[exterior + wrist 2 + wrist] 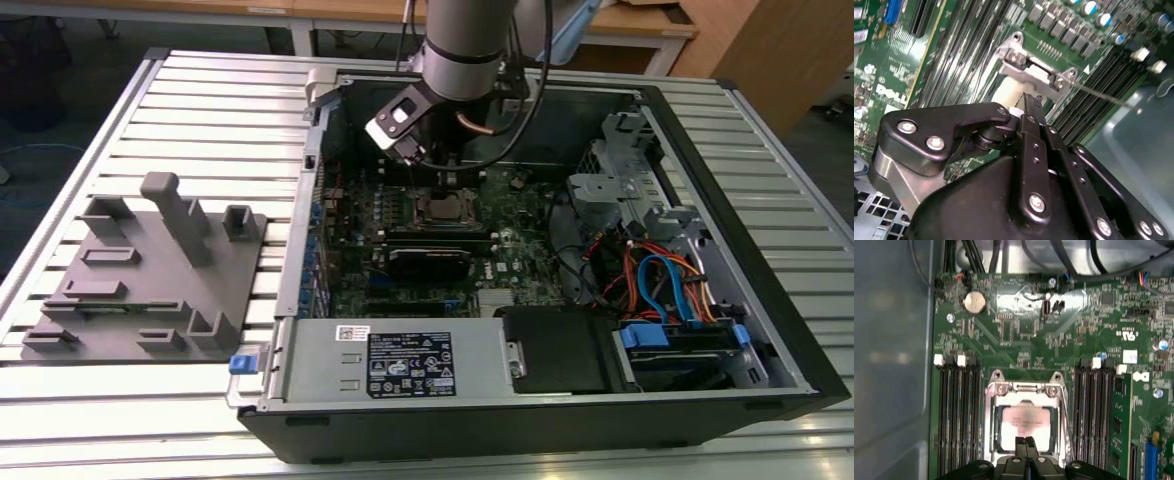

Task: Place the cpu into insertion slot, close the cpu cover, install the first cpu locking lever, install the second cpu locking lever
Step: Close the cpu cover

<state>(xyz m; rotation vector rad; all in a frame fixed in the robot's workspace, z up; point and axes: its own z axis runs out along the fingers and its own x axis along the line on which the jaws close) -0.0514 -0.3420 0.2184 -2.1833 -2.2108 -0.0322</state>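
Step in hand: judged cover closing or first lever; cpu [1026,421] already seated in insertion slot [441,209], lower centre of first wrist view, cpu cover [1024,388] seemingly down over it.
End effector [1025,441]: clenched, nothing visible between fingertips, poised at cover's edge.
Next move calls for: probably fine, steady pressure on thin metal, clear of memory slots [956,415].
Surface: computer case [747,400] on slatted metal desk [160,100]; grey fixture block [147,270] middle left.
Room: wooden furniture [641,20] along top edge.

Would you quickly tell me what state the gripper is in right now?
Gripper: shut, nothing between its fingers, tips over the chip.
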